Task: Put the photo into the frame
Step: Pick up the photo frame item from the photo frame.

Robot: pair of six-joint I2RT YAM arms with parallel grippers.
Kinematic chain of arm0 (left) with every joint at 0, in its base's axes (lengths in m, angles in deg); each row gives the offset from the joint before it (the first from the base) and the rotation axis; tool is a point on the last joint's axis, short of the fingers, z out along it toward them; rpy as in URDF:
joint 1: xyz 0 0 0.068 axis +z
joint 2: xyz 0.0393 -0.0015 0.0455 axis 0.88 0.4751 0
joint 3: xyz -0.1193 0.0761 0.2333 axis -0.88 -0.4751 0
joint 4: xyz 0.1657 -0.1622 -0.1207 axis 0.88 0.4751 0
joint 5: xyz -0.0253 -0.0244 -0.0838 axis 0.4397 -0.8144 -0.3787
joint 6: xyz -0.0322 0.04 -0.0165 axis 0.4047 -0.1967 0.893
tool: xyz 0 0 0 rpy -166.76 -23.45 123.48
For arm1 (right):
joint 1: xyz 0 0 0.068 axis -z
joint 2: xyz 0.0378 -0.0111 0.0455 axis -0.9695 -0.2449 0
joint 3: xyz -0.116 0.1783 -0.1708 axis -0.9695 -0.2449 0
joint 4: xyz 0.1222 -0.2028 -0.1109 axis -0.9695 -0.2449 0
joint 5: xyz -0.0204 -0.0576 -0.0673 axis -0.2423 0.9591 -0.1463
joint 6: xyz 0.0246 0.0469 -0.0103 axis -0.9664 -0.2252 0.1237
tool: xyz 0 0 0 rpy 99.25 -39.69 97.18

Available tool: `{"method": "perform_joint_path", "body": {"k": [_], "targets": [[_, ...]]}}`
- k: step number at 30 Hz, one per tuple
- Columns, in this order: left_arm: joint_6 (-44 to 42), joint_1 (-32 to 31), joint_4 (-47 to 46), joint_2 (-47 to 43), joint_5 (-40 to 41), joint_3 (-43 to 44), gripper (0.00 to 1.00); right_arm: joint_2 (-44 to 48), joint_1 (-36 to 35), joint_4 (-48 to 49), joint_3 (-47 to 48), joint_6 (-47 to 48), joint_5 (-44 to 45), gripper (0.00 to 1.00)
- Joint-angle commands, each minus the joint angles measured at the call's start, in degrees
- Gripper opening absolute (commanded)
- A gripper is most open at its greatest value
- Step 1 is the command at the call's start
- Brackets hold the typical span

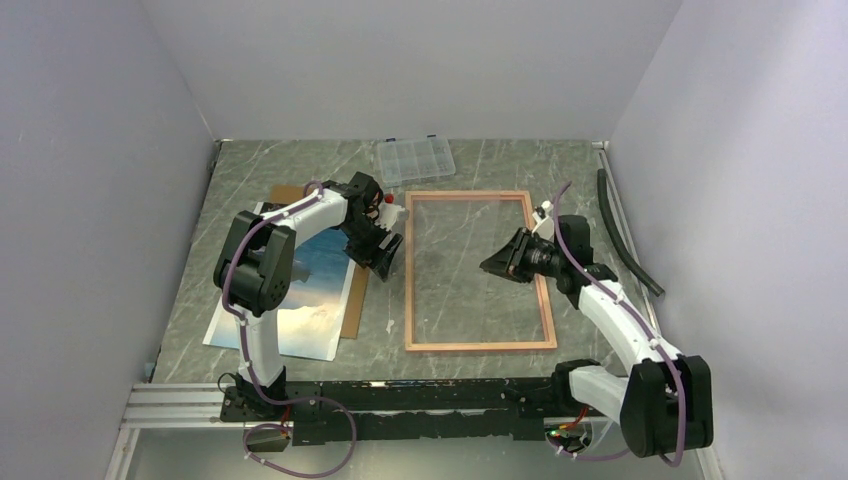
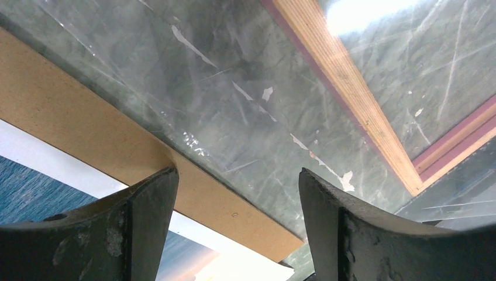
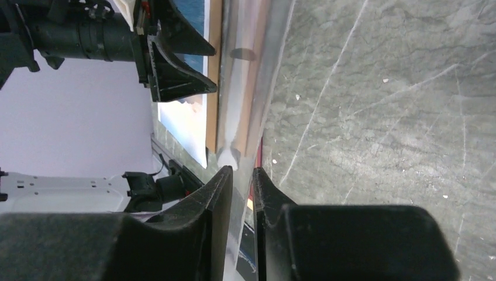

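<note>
The frame (image 1: 480, 346) lies flat mid-table, pink and wood-coloured border (image 2: 345, 88) round an open middle (image 1: 450, 300). My right gripper (image 1: 487, 265) hangs over the frame's inside. In the right wrist view its fingers (image 3: 222, 187) are pinched on the thin clear pane (image 3: 248, 70), seen edge-on between them. The photo (image 1: 300, 300), blue sea and pale sky, lies left of the frame on a brown backing board (image 1: 357, 300). My left gripper (image 1: 392, 258) hovers open between board and frame, nothing between its jaws (image 2: 234, 172). Board (image 2: 88, 129) and photo (image 2: 35, 187) show below it.
A small clear compartment box (image 1: 415, 158) sits behind the frame. A little white part of my left gripper shows by the frame's far left corner. A black hose (image 1: 625, 235) runs along the right wall. Grey walls close in on three sides.
</note>
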Motion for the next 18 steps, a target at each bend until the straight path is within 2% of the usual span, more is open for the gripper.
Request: {"method": "perform_joint_path", "body": {"k": [1,3,6,18], "targets": [[0.1,-0.4,0.3,-1.8,-2.4,0.4,0.8,-0.8,0.1,7.3,-3.4,-2.8,-4.5,0.29],[0.1,-0.3,0.3,-1.2,-2.8,0.3,0.8,-1.5,0.1,9.1,-4.8,-3.6,-4.5,0.36],[0.2,-0.3,0.3,-0.7,-3.1,0.4,0.79,-2.4,0.1,11.0,-6.1,-4.2,-4.3,0.4],[0.5,-0.4,0.4,0.6,-5.1,-0.4,0.78,-7.3,-3.1,18.5,-7.9,-7.8,-1.1,0.4]]}}
